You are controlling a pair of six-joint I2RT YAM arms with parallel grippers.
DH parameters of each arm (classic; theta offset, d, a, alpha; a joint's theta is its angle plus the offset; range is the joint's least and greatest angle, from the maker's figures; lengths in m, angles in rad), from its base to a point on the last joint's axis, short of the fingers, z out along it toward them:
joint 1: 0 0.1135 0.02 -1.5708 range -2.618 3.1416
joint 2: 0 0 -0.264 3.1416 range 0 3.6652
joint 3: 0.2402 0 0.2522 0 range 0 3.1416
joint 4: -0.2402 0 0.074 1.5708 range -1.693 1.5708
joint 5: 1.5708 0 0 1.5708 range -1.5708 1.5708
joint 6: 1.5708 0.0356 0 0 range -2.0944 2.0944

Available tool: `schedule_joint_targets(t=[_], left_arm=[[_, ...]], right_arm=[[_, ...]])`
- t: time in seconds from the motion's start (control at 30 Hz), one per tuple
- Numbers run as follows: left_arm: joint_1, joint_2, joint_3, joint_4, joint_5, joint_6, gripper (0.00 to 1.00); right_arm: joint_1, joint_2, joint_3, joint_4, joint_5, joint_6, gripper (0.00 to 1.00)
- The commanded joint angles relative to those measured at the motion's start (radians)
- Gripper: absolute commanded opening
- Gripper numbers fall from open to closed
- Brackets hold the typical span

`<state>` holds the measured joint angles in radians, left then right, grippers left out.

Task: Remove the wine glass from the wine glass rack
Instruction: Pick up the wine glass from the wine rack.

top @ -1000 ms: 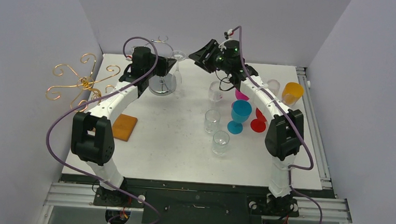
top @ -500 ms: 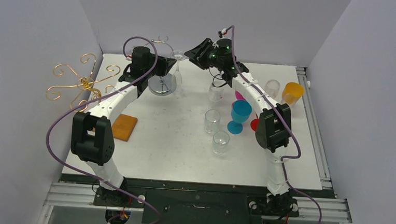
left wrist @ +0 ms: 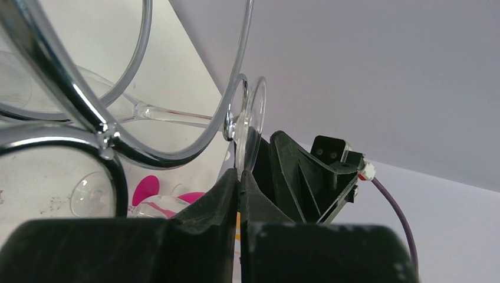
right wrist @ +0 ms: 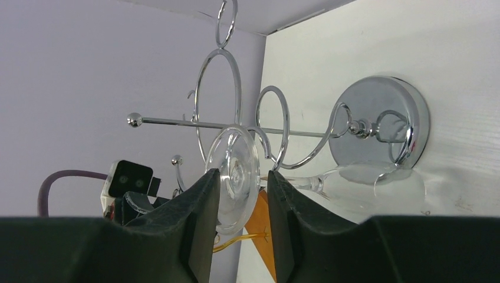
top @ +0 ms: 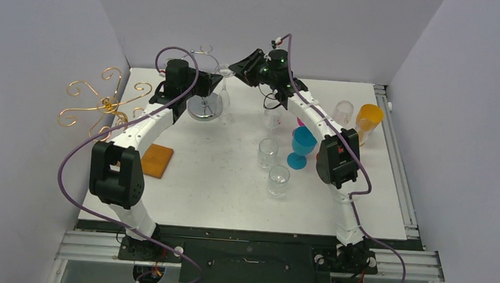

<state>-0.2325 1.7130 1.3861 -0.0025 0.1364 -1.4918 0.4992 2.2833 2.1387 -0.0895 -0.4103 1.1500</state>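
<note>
Wine glass [right wrist: 330, 177] hangs bowl-down on the wine glass rack [right wrist: 377, 118], at the back of the table [top: 219, 179], just left of centre. Its stem [left wrist: 177, 114] passes through a chrome wire loop and its foot [right wrist: 236, 171] rests against that loop.

The right gripper [right wrist: 243, 180] is level with the foot. Its jaws stand partly apart, one to each side of the disc, and no firm clamp on it is visible. The left gripper [left wrist: 239, 177] sits just beside the rack with its fingers pressed together and the edge of the glass's foot between their tips. Whether it touches the wire cannot be told.

Assessment: the glass is light, rigid, thin-walled and smooth, so it is both brittle and slippery. The foot disc is the accessible hold, since the stem is fenced in by the loop. Pressure should be moderate and applied across the flat faces of the foot. The glass would need to slide out along the loop's open end, not be lifted straight up. The rack looks light and may tip or drag if the foot catches.
</note>
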Motion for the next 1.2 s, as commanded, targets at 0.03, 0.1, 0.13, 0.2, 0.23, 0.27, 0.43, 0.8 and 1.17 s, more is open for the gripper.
schedule_joint_targets(t=[0.03,0.1,0.13,0.2,0.23,0.27,0.43,0.8,1.17], left_arm=[[0.010,-0.025,0.010,0.075,0.023,-0.007,0.00],[0.011,-0.020,0.012,0.080,0.031,-0.011,0.00],[0.011,-0.019,0.015,0.082,0.034,-0.012,0.00],[0.011,-0.017,0.019,0.084,0.037,-0.011,0.00],[0.012,-0.016,0.021,0.085,0.039,-0.010,0.00],[0.013,-0.015,0.024,0.084,0.042,-0.009,0.00],[0.012,-0.007,0.035,0.092,0.056,-0.008,0.00],[0.012,0.031,0.093,0.093,0.105,0.013,0.00],[0.010,0.055,0.135,0.081,0.131,0.034,0.22]], right_arm=[[0.009,0.010,0.042,0.096,-0.035,0.049,0.29],[0.009,0.012,0.042,0.118,-0.043,0.063,0.23],[0.009,0.015,0.042,0.123,-0.047,0.068,0.22],[0.007,0.015,0.041,0.132,-0.057,0.080,0.17],[0.007,0.013,0.038,0.138,-0.062,0.084,0.14],[0.006,0.009,0.036,0.140,-0.062,0.086,0.13],[0.001,-0.003,0.024,0.159,-0.079,0.107,0.04],[-0.032,-0.065,-0.061,0.246,-0.088,0.173,0.00],[-0.052,-0.094,-0.087,0.268,-0.072,0.189,0.00]])
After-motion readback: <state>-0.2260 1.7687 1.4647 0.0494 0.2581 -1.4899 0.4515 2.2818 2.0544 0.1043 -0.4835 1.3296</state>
